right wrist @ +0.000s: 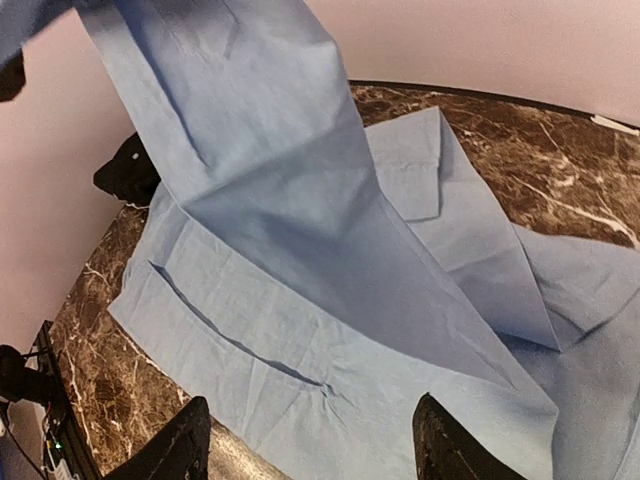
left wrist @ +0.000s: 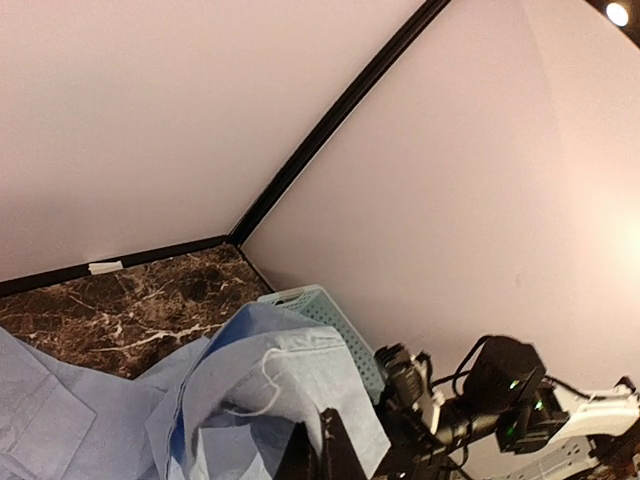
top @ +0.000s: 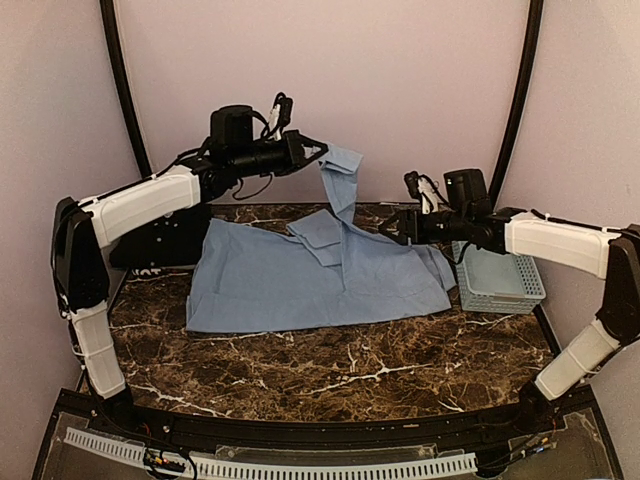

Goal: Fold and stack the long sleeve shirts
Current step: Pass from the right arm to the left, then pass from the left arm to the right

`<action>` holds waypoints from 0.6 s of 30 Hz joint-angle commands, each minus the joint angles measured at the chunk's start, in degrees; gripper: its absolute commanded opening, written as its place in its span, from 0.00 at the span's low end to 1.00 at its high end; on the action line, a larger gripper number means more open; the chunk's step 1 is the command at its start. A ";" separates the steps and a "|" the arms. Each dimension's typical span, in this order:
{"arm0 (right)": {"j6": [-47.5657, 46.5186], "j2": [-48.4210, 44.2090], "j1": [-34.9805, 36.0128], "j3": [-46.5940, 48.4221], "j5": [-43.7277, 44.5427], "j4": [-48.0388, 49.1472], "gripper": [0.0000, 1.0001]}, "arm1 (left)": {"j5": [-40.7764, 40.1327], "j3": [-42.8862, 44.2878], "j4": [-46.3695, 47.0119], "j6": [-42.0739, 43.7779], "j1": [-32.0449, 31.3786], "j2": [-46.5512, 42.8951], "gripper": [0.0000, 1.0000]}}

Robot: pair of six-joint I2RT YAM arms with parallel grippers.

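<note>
The light blue shirt [top: 300,275] lies spread on the marble table, and one sleeve [top: 343,185] rises from it. My left gripper [top: 318,152] is shut on the sleeve's cuff and holds it high at the back; the cuff [left wrist: 300,380] drapes over its fingers [left wrist: 335,450] in the left wrist view. My right gripper [top: 388,230] is open just above the shirt's right side, and its fingertips [right wrist: 185,445] stand wide apart over the flat cloth [right wrist: 300,340]. The black shirt lies folded at the back left.
A pale blue lattice basket [top: 498,280] stands at the table's right edge, behind my right arm; it also shows in the left wrist view [left wrist: 330,315]. The folded black shirt lies at the back left. Bare marble [top: 330,370] lies in front of the shirt.
</note>
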 commanded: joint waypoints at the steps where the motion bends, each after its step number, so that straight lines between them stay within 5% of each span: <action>1: 0.45 -2.56 0.12 -6.98 4.47 0.82 0.65 | 4.34 2.75 6.13 -12.35 0.88 2.55 0.00; 13: 2.02 0.04 0.59 -15.82 5.67 8.48 0.61 | 9.38 2.95 10.04 -22.20 0.91 5.26 0.00; 18: -0.46 -2.57 1.61 -15.42 8.02 8.55 0.66 | 7.51 -4.05 12.87 -28.14 0.91 2.34 0.00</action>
